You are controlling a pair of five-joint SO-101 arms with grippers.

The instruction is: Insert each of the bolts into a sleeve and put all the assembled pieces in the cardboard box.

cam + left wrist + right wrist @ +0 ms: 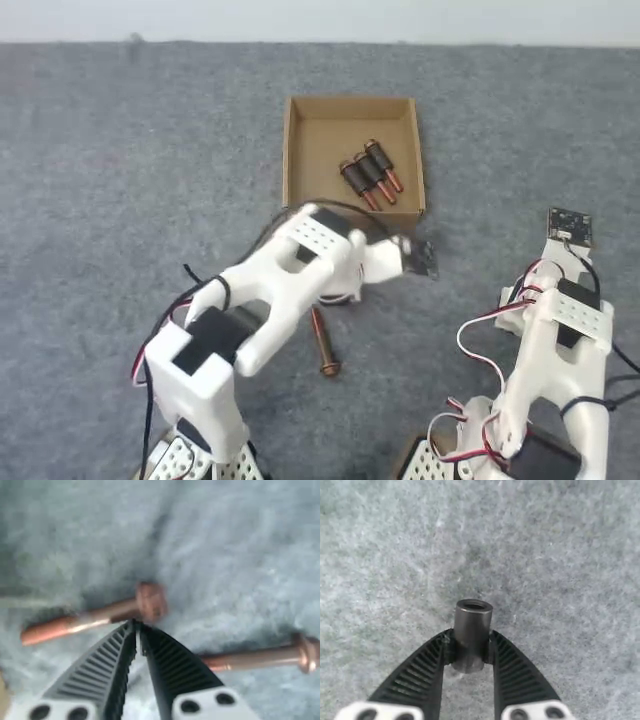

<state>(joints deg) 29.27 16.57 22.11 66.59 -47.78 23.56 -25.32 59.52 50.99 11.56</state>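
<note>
The left gripper [136,626], jaws pressed together and empty, sets its tips just beside the head of 1 copper bolt [95,619] on the grey-covered table [120,180]. A 2nd bolt [260,658] lies near. Toward the middle of the far edge, the cardboard box [318,135] holds 3 sleeved bolts [370,172]. Toward the right edge, the right gripper [470,641] clamps a black sleeve [472,620].

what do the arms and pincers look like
The left arm and right arm are blocky white plastic with black motors and looping red, white and black cables. The left pincer and right pincer are black and ribbed, on white bases with screw holes.
</note>
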